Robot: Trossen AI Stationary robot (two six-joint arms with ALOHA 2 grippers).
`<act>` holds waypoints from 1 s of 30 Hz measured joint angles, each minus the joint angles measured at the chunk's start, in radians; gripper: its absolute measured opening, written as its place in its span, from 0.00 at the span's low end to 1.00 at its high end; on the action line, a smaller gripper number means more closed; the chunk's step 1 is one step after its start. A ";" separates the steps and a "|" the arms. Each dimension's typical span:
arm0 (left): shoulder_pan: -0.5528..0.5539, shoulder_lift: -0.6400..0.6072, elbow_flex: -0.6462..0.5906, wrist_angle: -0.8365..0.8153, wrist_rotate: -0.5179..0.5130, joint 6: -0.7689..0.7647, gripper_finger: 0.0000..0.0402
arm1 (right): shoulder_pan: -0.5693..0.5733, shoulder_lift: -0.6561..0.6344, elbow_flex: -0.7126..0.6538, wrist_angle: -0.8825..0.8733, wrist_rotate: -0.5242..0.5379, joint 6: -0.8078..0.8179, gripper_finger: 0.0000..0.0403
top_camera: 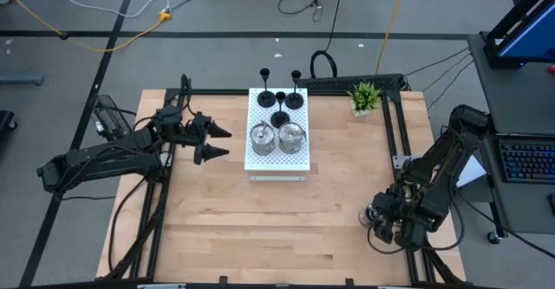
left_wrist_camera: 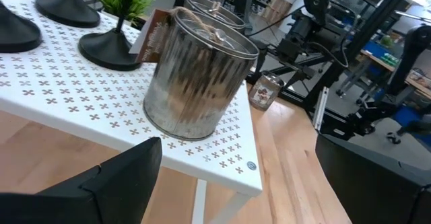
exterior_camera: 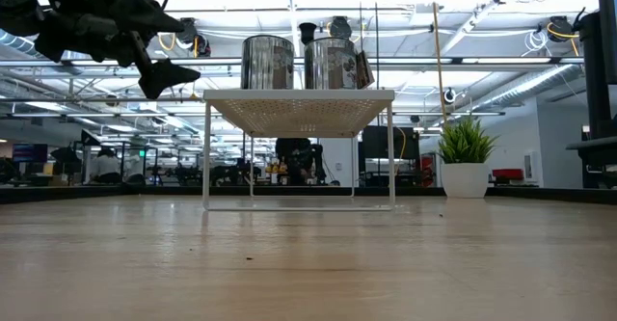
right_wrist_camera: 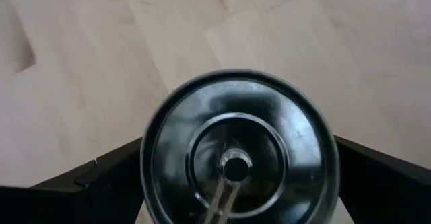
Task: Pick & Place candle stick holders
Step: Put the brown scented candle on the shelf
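A white perforated board [top_camera: 277,160] stands on legs at the table's far middle. On it rest three black holders [top_camera: 280,117] on their round bases and two silver holders [top_camera: 263,137], [top_camera: 291,135]. The nearer silver one fills the left wrist view [left_wrist_camera: 195,76]. My left gripper [top_camera: 228,142] hovers open and empty just left of the board, at the height of its top [exterior_camera: 178,73]. My right gripper [top_camera: 379,222] is at the table's near right, open around the third silver holder [right_wrist_camera: 236,150], which also shows in the left wrist view [left_wrist_camera: 264,91]. My right gripper is open around the silver holder's round side wall [right_wrist_camera: 151,158], one finger on each side of it. The fingers come from above, pointing down. The holder is upright, its open top toward the camera. In the left wrist view its bottom [left_wrist_camera: 261,106] seems to be at the table top.
A small green potted plant [top_camera: 365,96] stands at the far right, beside the board. The table's black frame rails [top_camera: 401,141] run along its edges. Bare wood [top_camera: 277,228] lies between the board and the near edge. People show in the room behind.
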 joint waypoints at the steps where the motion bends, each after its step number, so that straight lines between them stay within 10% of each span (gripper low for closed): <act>1: 0.000 0.000 0.000 0.000 -0.005 0.000 0.99 | 0.000 0.000 -0.006 0.000 0.000 0.011 0.99; 30: 0.000 0.000 0.000 0.000 -0.014 -0.007 0.99 | -0.075 0.000 -0.029 0.018 -0.001 -0.116 0.99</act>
